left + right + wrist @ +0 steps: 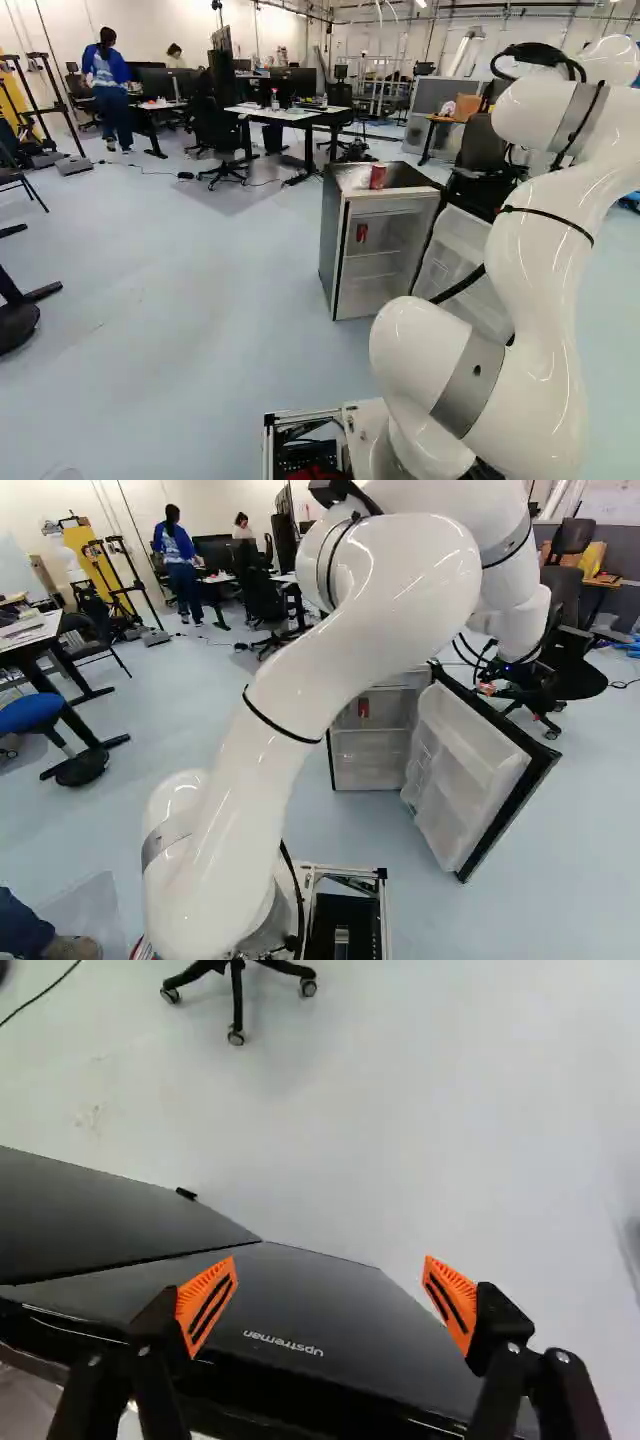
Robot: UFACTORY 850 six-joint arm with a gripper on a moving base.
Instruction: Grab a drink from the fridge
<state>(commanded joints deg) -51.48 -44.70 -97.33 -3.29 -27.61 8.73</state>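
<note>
My gripper hangs by the upper edge of the fridge door in the right base view. Seen from the wrist, the gripper stands open and holds nothing; the door's dark outer face spans the view beneath and between its fingers. Whether a finger touches the door, I cannot tell. The small fridge has its door swung wide open. A red can stands inside on an upper shelf. Another red can is on the fridge's top.
Behind the fridge are an office chair and desks with monitors. The wide-open door juts out toward the base in the right base view. A stool and a table are at that view's left. Another robot stands far back.
</note>
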